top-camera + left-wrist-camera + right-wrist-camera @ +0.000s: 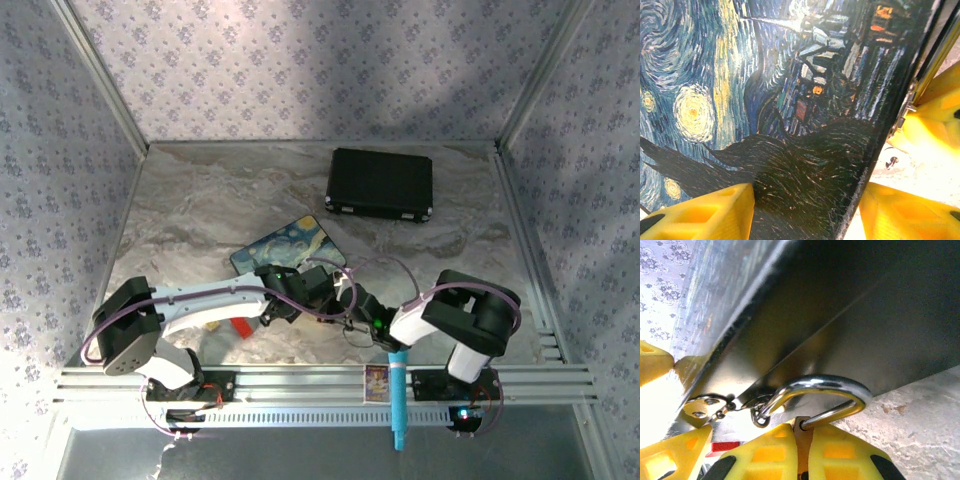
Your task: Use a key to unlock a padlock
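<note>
While the marble table (200, 200) carries a black case (380, 183) at 1 o'clock, the painted box (290, 250) lies mid-table. The left gripper (805, 197) clamps the box's near edge. At the box's 4 o'clock, the right gripper (800, 440) pinches the padlock (820, 389), whose shackle is hooked through a small ring (759, 415) on the box.

Padlock (825, 381), silver shackle arched upward, seemingly hooked through a small chain ring (756, 419)

Floral purple wallpaper (300, 60) is covering the far, left and right walls. A grey marbled tabletop (190, 200) is spreading between them, silver rails (300, 378) are running along its near edge, and bright light is washing the near left.
</note>
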